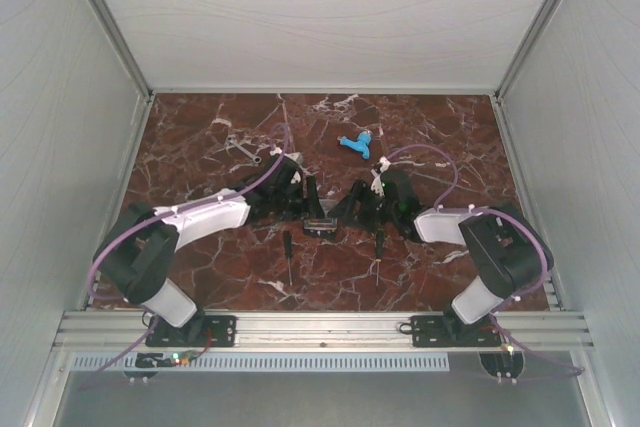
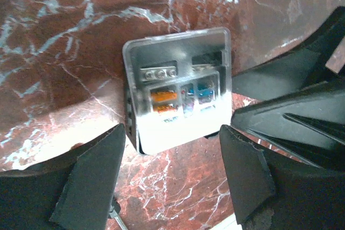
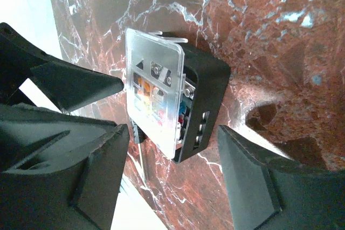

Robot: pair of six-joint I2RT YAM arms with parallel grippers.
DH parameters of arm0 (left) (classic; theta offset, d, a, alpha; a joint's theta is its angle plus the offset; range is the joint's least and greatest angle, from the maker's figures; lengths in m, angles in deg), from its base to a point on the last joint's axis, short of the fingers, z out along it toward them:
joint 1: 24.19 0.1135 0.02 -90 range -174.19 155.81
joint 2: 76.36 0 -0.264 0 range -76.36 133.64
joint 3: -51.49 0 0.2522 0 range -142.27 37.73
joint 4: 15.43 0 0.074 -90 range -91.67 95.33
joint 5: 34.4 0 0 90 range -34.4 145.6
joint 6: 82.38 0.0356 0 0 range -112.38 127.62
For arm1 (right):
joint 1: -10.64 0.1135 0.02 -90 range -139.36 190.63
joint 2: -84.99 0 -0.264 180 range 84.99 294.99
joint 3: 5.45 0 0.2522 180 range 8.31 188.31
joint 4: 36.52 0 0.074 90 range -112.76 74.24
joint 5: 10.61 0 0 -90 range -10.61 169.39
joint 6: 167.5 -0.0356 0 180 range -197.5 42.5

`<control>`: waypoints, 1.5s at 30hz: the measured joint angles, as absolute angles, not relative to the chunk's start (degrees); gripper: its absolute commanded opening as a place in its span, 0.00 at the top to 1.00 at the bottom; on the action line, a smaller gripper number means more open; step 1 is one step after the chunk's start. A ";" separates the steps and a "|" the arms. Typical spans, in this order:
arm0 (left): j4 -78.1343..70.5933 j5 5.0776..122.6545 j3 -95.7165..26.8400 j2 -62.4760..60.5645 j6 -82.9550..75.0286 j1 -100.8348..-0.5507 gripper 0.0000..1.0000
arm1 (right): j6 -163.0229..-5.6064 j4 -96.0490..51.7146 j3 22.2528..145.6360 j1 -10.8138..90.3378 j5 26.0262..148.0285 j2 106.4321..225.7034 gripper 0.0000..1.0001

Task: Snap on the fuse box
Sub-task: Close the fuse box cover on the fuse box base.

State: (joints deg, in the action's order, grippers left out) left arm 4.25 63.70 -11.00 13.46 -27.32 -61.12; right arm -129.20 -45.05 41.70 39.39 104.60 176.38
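The fuse box (image 1: pixel 320 224) lies on the marble table between my two grippers. Its black tray (image 3: pixel 207 92) carries the clear lid (image 3: pixel 153 90), with orange and blue fuses showing through the lid (image 2: pixel 178 87). In the right wrist view the lid's near edge stands a little off the tray. My left gripper (image 2: pixel 172 152) is open, with one fingertip on each side of the box's near edge and nothing gripped. From the opposite side my right gripper (image 3: pixel 173 152) is open too, its fingertips (image 3: pixel 237 154) just short of the box. In the top view the left gripper (image 1: pixel 300 202) and right gripper (image 1: pixel 352 209) flank the box.
Two black-handled screwdrivers (image 1: pixel 287 252) (image 1: pixel 379 252) lie just in front of the box. A blue plastic piece (image 1: pixel 357 144) sits behind it, and a small wrench (image 1: pixel 245 152) at the back left. White walls enclose the table on three sides.
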 measured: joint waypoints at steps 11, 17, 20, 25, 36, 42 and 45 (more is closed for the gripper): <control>4.07 63.13 -15.50 18.11 -26.60 -59.83 0.31 | -126.16 -41.13 46.46 38.99 103.59 176.88 0.35; 3.37 63.88 -16.31 20.23 -24.00 -60.03 0.34 | -126.16 -40.98 46.79 38.97 103.70 178.85 0.35; 3.35 63.57 -16.31 20.26 -22.05 -60.92 0.35 | -126.10 -40.94 46.79 38.95 103.94 178.96 0.35; 3.46 62.19 -16.29 20.06 -19.19 -62.17 0.35 | -125.62 -40.37 46.79 38.84 104.60 178.96 0.36; 4.38 60.77 -16.29 19.36 -14.80 -64.29 0.34 | -123.85 -35.82 46.79 39.10 104.42 177.89 0.36; 4.70 60.75 -16.16 18.73 -14.67 -64.81 0.31 | -121.75 -32.70 46.79 39.50 103.02 176.10 0.36; 4.27 61.04 -15.35 17.13 -15.74 -65.05 0.30 | -120.20 -31.12 46.79 39.65 102.11 174.98 0.38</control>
